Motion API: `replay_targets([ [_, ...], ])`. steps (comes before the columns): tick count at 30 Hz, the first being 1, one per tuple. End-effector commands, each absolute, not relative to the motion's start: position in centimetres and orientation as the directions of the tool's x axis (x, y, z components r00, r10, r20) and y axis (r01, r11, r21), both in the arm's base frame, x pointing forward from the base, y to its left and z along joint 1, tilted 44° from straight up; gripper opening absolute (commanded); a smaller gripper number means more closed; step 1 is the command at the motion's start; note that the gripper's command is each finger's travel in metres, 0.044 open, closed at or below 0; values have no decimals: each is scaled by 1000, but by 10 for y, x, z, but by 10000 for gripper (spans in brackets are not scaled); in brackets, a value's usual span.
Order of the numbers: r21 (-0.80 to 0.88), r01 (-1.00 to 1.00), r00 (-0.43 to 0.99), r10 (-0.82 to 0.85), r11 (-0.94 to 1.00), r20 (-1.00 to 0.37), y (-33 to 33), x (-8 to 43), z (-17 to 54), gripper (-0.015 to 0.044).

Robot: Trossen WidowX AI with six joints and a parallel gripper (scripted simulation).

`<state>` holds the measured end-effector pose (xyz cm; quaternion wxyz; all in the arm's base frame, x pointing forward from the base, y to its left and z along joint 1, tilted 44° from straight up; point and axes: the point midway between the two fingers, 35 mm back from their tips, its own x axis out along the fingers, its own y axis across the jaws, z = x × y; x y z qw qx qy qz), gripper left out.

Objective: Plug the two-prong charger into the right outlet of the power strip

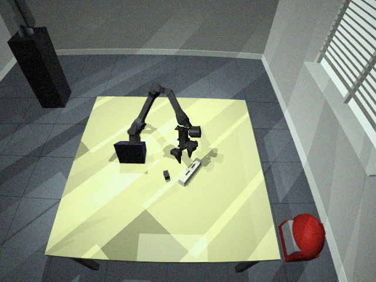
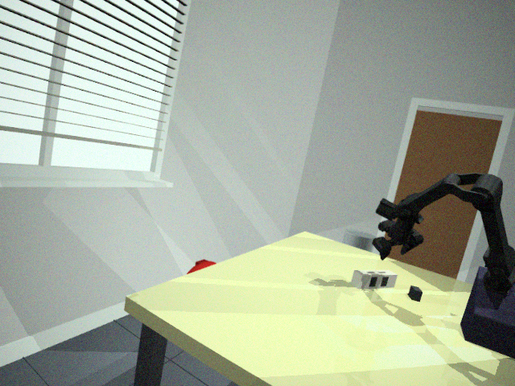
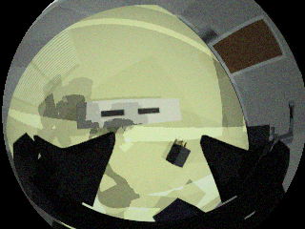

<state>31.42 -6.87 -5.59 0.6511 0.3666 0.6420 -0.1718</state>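
The black two-prong charger lies on the table, its metal prongs showing in the wrist view and the top view. The white power strip lies beside it, with two dark outlet slots on top and two dark squares on its side in the exterior view. My gripper is open and empty. It hangs above the table near the strip's far end in the top view. In the wrist view the charger appears between the fingers, nearer the right one, but well below them.
The yellow table carries the arm's dark base box, left of the charger in the top view. A red chair-like object stands on the floor beyond the table's right edge. Shadows and light bands cross the table.
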Motion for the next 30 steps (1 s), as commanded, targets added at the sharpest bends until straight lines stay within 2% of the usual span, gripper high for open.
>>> replay_targets([
  [1, 262, 732, 73, 309, 629, -948, -72, 299, -71, 440],
  [15, 266, 845, -3, 501, 464, -866, -73, 254, -109, 440],
  [30, 246, 938, 9, 692, 244, -722, -62, 213, -134, 440],
])
